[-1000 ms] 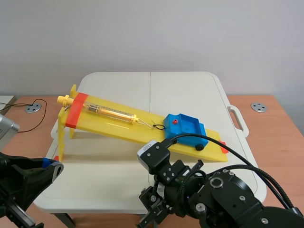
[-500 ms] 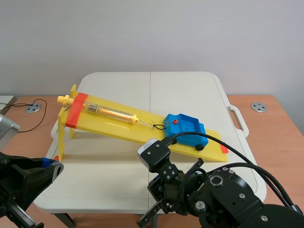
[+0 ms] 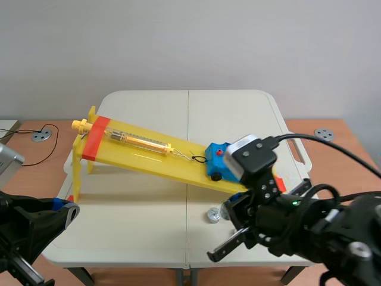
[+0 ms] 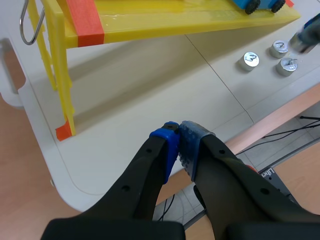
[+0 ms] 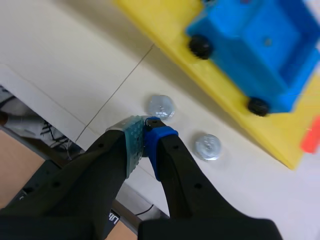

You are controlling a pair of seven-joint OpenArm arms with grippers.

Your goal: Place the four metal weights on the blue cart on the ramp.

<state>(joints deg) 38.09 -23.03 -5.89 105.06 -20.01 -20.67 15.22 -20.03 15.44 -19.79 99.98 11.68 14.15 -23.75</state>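
No weights (image 4: 250, 60) loaded yet: cart (image 5: 260, 55) empty low on the ramp (image 3: 140, 158), weights on the counter (image 3: 149, 107) beside it. Left tool (image 4: 179, 129) closed, empty; right tool closed on a weight, needs to carry it to the cart.

Blue cart (image 5: 260, 55), yellow ramp (image 3: 155, 164) with orange-red band (image 3: 94, 138), silver weights (image 5: 161, 105), cream table (image 3: 178, 113).

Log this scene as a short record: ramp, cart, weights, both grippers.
ramp: yellow, high end at the robot's left, standing on the table
blue cart: on the ramp's lower part; no weight seen in its tray
metal weights: three seen on the table beside the ramp's low end; a fourth held in the right gripper
spring scale: lying on the ramp, uphill of the cart
left gripper: shut, empty, near the table's edge
right gripper: shut, over the table, two weights just ahead of it
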